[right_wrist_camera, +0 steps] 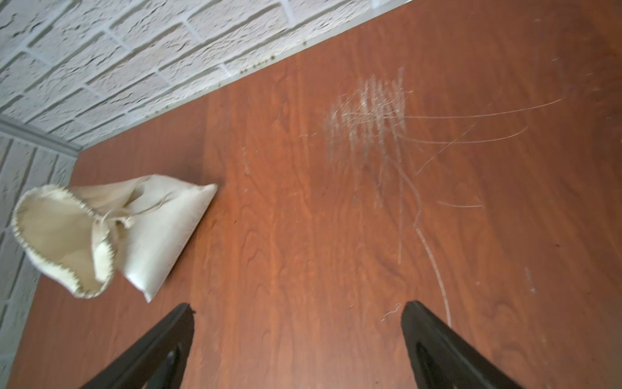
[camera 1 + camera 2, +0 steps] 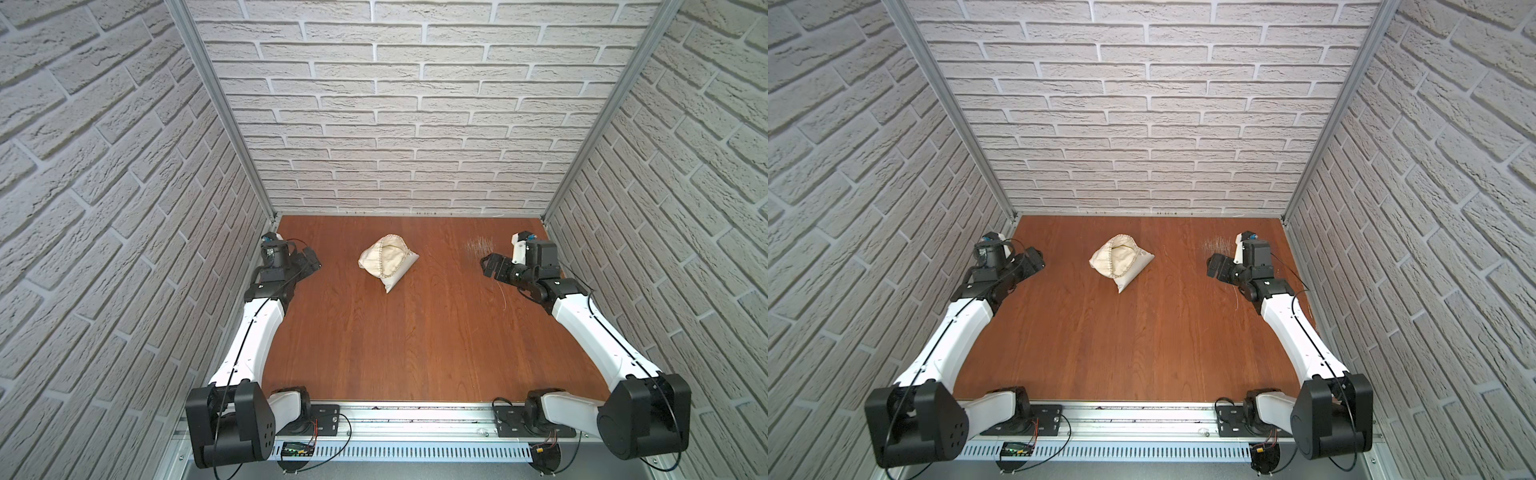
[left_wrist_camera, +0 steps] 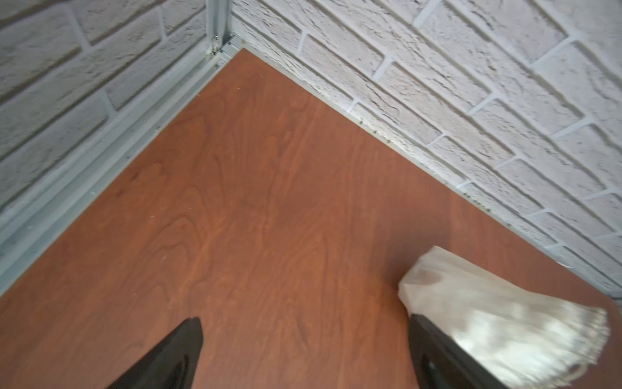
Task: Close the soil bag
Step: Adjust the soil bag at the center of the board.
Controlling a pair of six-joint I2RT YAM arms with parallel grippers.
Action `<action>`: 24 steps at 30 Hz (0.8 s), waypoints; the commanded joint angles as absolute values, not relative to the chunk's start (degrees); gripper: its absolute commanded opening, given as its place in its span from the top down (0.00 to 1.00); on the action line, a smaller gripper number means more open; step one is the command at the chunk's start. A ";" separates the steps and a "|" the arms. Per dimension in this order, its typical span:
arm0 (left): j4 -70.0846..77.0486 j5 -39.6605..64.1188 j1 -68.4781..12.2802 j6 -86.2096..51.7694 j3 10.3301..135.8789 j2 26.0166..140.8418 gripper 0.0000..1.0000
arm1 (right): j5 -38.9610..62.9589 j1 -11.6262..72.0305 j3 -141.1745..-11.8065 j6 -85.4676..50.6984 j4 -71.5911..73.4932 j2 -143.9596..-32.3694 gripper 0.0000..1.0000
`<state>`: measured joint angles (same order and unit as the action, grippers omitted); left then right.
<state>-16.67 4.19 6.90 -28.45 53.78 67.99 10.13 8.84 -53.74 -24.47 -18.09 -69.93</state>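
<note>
The soil bag (image 2: 387, 262) (image 2: 1120, 262) is a small cream cloth sack lying on the brown table, toward the back and middle in both top views. Its stitched mouth gapes wide. In the right wrist view the soil bag (image 1: 111, 232) shows its pale cord knotted at the rim. Its blurred side (image 3: 498, 313) fills a corner of the left wrist view. My left gripper (image 2: 311, 259) (image 3: 303, 340) is open, well to the left of the bag. My right gripper (image 2: 489, 266) (image 1: 298, 326) is open too, well to the bag's right. Neither touches it.
White brick-pattern walls (image 2: 374, 124) close in the table on three sides, with aluminium posts in the back corners. A patch of pale scratches (image 1: 373, 111) marks the wood near my right gripper. A metal rail (image 2: 415, 415) with the arm bases runs along the front edge.
</note>
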 commanded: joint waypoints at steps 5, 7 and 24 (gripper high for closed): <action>-23.16 11.06 2.03 -28.37 58.78 69.03 0.02 | 12.81 11.77 -56.62 -27.11 -24.03 -71.21 0.01; -23.37 10.72 0.45 -29.48 59.71 68.77 0.02 | 13.29 12.35 -56.24 -27.39 -23.90 -71.24 0.01; -33.47 5.74 -17.69 -27.86 68.79 73.74 0.02 | 16.47 14.97 -54.07 -30.20 -26.24 -69.10 0.01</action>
